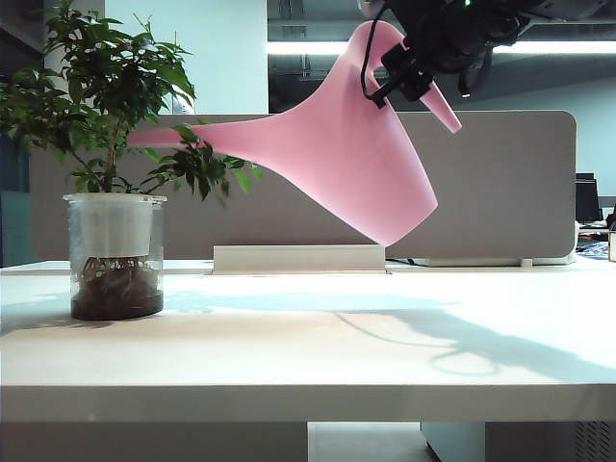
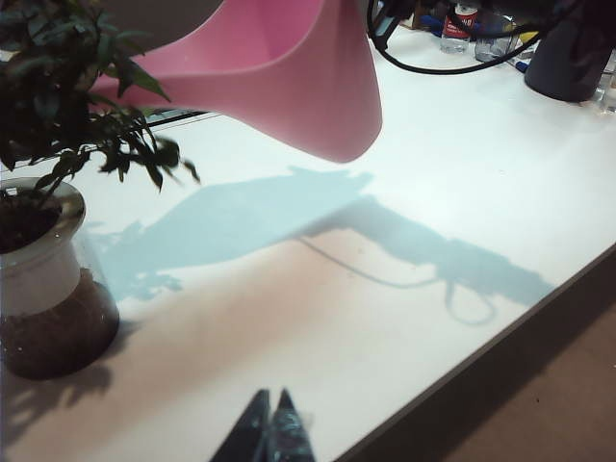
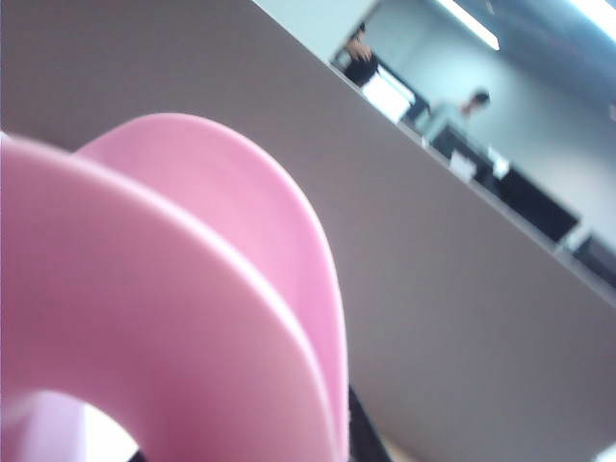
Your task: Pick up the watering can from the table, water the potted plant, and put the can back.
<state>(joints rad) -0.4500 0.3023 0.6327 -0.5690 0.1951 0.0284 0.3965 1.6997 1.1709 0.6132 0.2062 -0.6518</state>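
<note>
The pink watering can [image 1: 337, 164] hangs in the air, tipped over, with its long spout reaching left into the leaves of the potted plant [image 1: 111, 106]. My right gripper [image 1: 404, 72] is shut on the can's arched handle at the top right. In the right wrist view the pink watering can [image 3: 173, 289] fills the left of the frame and only one dark finger [image 3: 361, 438] shows beside it. The plant's glass pot [image 1: 115, 255] stands at the table's [image 1: 337, 346] left. My left gripper [image 2: 271, 409] is shut and empty, high over the table near its front edge, apart from the watering can [image 2: 289, 77] and the pot [image 2: 48, 289].
A grey partition panel [image 1: 500, 192] runs along the back of the table, with a low white riser [image 1: 298, 258] in front of it. Bottles [image 2: 462, 24] and a dark container [image 2: 568, 58] stand at the far side. A black cable [image 2: 433, 65] hangs by the can.
</note>
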